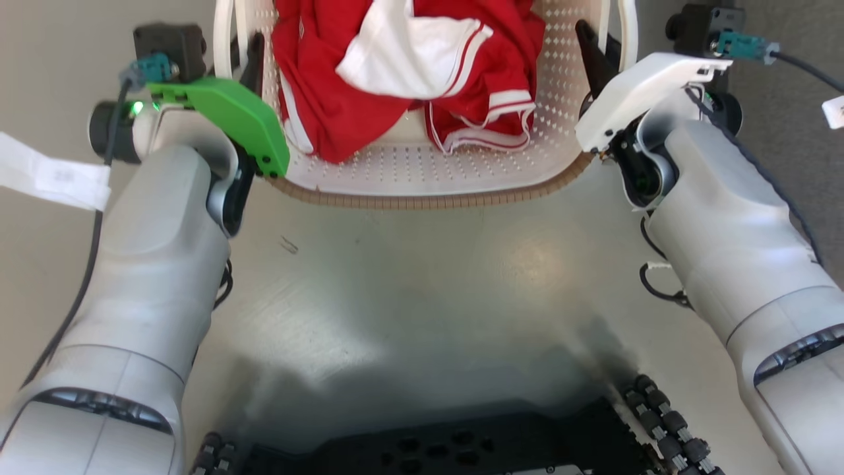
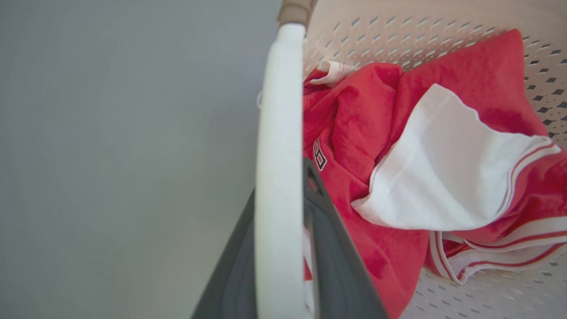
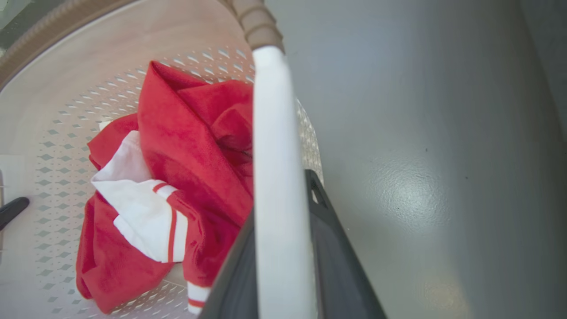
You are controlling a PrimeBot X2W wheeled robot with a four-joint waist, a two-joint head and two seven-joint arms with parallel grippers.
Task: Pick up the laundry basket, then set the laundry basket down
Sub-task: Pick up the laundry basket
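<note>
Though perforated, glossy plastic laundry basket (image 1: 428, 200)

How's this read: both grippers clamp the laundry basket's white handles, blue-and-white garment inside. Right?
Not the colour: the garment is red and white, clear in the head view. The rest holds: left gripper and right gripper each clamp a white handle of the laundry basket.

Indoor room, prob. a home laundry spot: smooth grey floor (image 1: 422, 277) w/ glare, far side a laundry basket (image 1: 422, 173) w/ red & white clothes (image 1: 330, 105)
</note>
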